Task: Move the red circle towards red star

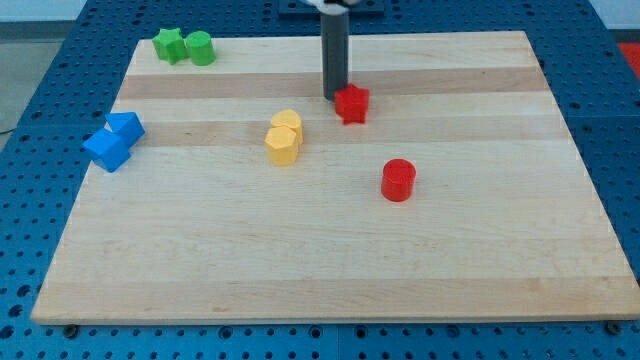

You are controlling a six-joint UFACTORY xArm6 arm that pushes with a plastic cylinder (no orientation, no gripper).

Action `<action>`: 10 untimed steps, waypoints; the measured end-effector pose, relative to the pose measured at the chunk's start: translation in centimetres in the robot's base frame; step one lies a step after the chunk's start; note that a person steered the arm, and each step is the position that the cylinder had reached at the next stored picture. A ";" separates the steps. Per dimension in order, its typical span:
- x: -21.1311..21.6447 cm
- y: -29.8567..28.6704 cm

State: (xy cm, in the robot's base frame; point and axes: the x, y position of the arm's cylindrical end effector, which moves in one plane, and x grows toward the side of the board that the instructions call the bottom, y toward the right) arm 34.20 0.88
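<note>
The red circle (398, 179) is a short red cylinder right of the board's middle. The red star (352, 103) sits above it and a little to the left, toward the view's top. My tip (334, 97) is the lower end of the dark rod, and it stands right against the red star's left side. The tip is well above and left of the red circle, not touching it.
Two yellow blocks (284, 137) sit touching each other left of the red star. Two blue blocks (114, 140) sit near the left edge. A green star (170, 45) and a green circle (200, 48) sit at the top left of the wooden board (300, 260).
</note>
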 end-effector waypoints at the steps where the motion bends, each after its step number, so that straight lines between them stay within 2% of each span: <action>1: 3.0 0.4; 2: 1.3 1.7; 3: -1.0 6.7; 4: 0.0 14.3; 5: 3.3 19.7; 6: 7.3 21.5; 7: 13.1 25.0; 8: 17.1 19.3; 9: 16.0 8.2; 10: 12.6 -0.6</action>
State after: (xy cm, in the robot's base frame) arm 46.81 0.31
